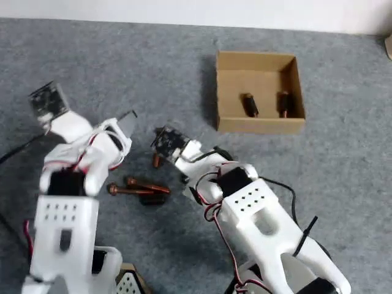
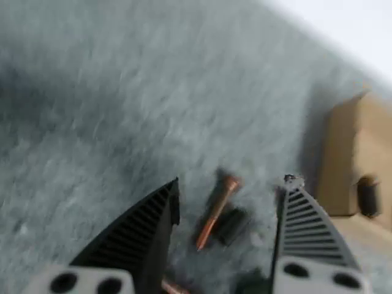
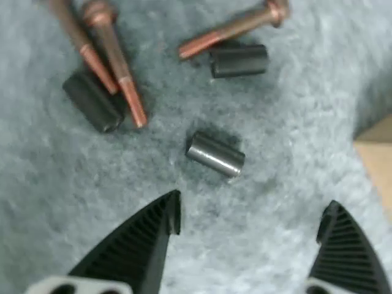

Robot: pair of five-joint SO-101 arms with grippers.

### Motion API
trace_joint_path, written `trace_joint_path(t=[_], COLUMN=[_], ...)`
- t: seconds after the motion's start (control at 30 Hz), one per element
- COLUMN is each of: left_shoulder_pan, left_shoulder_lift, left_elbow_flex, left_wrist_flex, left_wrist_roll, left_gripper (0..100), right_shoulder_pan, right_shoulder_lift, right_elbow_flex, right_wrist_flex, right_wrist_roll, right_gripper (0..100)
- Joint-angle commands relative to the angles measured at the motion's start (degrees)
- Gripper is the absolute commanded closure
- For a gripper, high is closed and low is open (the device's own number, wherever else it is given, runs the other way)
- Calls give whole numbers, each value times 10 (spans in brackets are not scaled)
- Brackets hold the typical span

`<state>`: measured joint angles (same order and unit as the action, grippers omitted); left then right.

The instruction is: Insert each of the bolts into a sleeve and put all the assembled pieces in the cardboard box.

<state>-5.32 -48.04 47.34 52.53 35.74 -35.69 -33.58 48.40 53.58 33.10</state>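
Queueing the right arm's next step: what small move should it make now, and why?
Probably ease the right pincer forward and down over the lone sleeve, then close. The pincer is open and empty, and that sleeve lies just ahead of its tips, apart from the bolts, so it looks like the easiest clean grasp.

light: soft, even, fairly bright | source: about 3 o'clock in high view | shadows: box (image 1: pixel 260 125) throws a soft dark band on the worktop (image 1: pixel 343 171) at its 9 o'clock side | glare: pale streak along one sleeve (image 3: pixel 215 154); wall (image 2: pixel 349 24) washed white
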Motion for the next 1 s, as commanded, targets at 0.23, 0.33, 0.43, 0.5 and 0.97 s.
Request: trace_joint_path(t=[0.23,0.33,0.43,0.5,0.97], left_shoulder_pan=[-54,-53,-57,-58,-63], left_shoulder_lift=[69,85,100,105,107], left_elbow_flex=[-51,-51,-51,-51,-51], left_wrist_flex=[14,13,-11,-17,-18], left_wrist_roll=[4,4,4,4,4], left_gripper=[755,755,755,755,755], right_shoulder_pan=[-7,-10,-10,-13,-10], right_shoulder_lift=[69,154,217,240,395], right_elbow_flex=[-26,-82,-130,-152,-233], right_wrist_flex=[22,22,23,22,26], right_wrist_roll=[229,215,212,215,311], right_gripper=[670,670,670,670,670])
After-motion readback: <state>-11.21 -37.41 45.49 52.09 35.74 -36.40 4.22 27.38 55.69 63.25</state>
